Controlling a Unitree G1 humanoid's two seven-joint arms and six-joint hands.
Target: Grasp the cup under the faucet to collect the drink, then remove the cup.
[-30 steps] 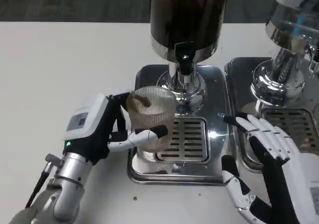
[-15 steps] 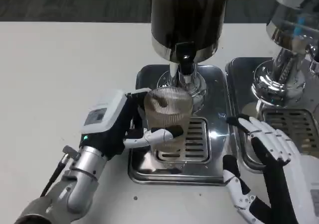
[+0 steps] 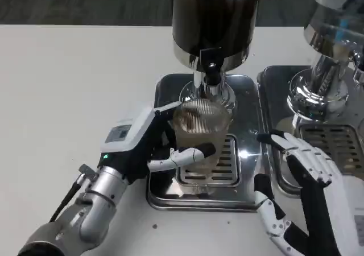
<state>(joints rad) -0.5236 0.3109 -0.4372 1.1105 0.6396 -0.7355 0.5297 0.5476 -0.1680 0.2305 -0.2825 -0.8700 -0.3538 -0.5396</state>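
Observation:
A clear ribbed cup (image 3: 200, 132) is gripped by my left hand (image 3: 149, 147), which wraps around it from the left. The cup stands over the grille of the steel drip tray (image 3: 165, 193), just below and in front of the black faucet (image 3: 211, 62) of the dark drink dispenser (image 3: 215, 17). Whether the cup's base touches the grille I cannot tell. My right hand (image 3: 307, 182) hovers at the tray's right edge with its fingers spread and nothing in them.
A second chrome dispenser (image 3: 330, 57) stands on its own drip tray (image 3: 273, 96) at the right, close to my right hand. White table (image 3: 74, 96) stretches off to the left.
My left hand has carried the cup to the right, from the tray's left edge to under the faucet. The right hand has barely moved.

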